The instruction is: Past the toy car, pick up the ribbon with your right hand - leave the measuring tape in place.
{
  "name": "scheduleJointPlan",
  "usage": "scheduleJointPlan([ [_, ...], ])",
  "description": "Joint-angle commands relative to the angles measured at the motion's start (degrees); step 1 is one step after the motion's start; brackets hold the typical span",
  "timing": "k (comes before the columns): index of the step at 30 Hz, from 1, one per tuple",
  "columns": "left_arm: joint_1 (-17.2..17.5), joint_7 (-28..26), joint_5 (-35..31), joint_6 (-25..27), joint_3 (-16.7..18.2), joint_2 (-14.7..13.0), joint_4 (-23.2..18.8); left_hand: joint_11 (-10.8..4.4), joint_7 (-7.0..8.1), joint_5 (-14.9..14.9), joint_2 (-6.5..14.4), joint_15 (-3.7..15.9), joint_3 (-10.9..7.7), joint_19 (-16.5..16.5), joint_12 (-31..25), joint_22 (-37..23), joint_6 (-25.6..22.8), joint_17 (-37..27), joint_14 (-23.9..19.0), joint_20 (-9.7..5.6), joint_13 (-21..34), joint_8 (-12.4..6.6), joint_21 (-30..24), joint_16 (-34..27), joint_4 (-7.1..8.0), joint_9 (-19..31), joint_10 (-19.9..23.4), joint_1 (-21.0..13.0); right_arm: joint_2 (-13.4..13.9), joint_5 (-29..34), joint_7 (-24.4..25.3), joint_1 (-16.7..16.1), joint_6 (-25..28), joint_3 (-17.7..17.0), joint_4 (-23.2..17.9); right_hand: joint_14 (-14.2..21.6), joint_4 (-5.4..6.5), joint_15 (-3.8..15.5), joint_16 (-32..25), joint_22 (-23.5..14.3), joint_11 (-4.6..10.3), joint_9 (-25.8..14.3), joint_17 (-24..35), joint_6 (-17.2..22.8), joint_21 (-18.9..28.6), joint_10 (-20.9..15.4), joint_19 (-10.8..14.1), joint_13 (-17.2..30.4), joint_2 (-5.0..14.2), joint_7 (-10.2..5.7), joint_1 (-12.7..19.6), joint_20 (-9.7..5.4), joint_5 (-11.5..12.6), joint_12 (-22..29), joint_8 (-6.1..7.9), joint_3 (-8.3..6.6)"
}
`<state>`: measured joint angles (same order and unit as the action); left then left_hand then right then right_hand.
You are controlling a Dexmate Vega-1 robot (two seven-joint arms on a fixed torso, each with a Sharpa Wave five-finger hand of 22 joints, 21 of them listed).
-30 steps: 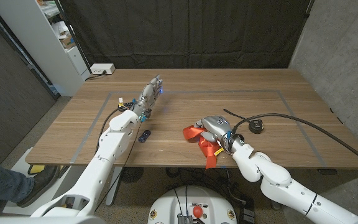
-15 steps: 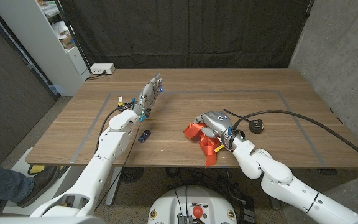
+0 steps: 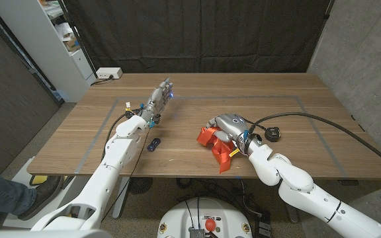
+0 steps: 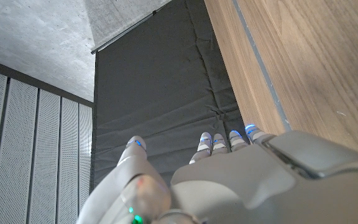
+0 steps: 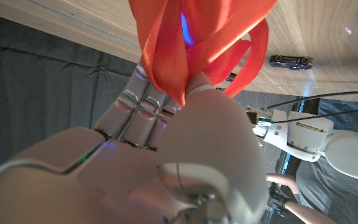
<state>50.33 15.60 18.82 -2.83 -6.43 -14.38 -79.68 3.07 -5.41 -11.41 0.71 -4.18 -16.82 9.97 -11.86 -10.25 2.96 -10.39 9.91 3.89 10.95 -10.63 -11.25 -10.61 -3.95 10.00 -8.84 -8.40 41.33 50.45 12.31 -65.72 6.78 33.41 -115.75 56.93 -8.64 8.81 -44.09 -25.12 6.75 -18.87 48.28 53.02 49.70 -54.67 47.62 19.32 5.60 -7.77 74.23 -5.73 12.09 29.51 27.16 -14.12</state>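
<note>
My right hand (image 3: pixel 229 127) grips the orange-red ribbon (image 3: pixel 217 147) near the table's front middle; loops hang under the fingers and a tail trails toward the front edge. The right wrist view shows the ribbon (image 5: pixel 194 37) bunched in my right hand (image 5: pixel 154 155). A small dark blue toy car (image 3: pixel 153 144) lies to the left of the ribbon, also seen as the toy car (image 5: pixel 289 60). The black measuring tape (image 3: pixel 272 135) sits on the table just right of my right hand. My left hand (image 3: pixel 160 98) rests further back with fingers straight and apart, holding nothing; its fingers (image 4: pixel 229 142) show extended.
A taped rectangle (image 3: pixel 309 112) marks the work area on the wooden table. A thick black cable (image 3: pixel 323 129) arcs from my right arm over the table's right side. A white power strip (image 3: pixel 108 73) sits at the back left corner beside a shelf unit.
My right hand has shifted slightly right and further back, carrying the ribbon with it. The left arm, toy car and measuring tape have stayed put.
</note>
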Motion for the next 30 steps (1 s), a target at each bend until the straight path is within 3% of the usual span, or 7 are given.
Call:
scheduleJointPlan([
  [1,-0.39,0.06,-0.17,-0.01,-0.02,0.04,0.29,-0.02,-0.14,0.29,0.67,-0.43,-0.15,5.06,-0.27,-0.21,-0.19,-0.21,0.85,0.45,0.16,-0.37,-0.20,-0.36,-0.34,0.33,0.16,-0.02,0.31,1.17,-0.79,-0.27,0.33,-1.14,-1.80,0.35,0.14,4.40,-0.24,-0.29,1.92,-0.16,0.53,0.36,0.64,-2.38,-0.61,6.27,0.06,0.07,0.81,-4.32,-0.16,2.92,0.26,0.23],
  [30,0.24,-0.45,-0.53,0.99,-0.31,-0.26,-1.73,-0.07,-0.21,0.30,0.78,-0.44,-0.12,5.05,-0.23,-0.21,-0.21,-0.21,0.85,0.39,0.17,-0.33,-0.20,-0.35,-0.47,0.33,0.12,0.04,1.77,1.34,-2.16,-2.06,-1.02,-5.44,-6.73,0.74,0.39,4.41,-0.08,-0.75,1.75,-0.05,2.03,0.79,3.45,-2.81,-1.16,6.93,0.10,0.13,1.12,-4.37,-0.13,2.81,0.01,0.91],
])
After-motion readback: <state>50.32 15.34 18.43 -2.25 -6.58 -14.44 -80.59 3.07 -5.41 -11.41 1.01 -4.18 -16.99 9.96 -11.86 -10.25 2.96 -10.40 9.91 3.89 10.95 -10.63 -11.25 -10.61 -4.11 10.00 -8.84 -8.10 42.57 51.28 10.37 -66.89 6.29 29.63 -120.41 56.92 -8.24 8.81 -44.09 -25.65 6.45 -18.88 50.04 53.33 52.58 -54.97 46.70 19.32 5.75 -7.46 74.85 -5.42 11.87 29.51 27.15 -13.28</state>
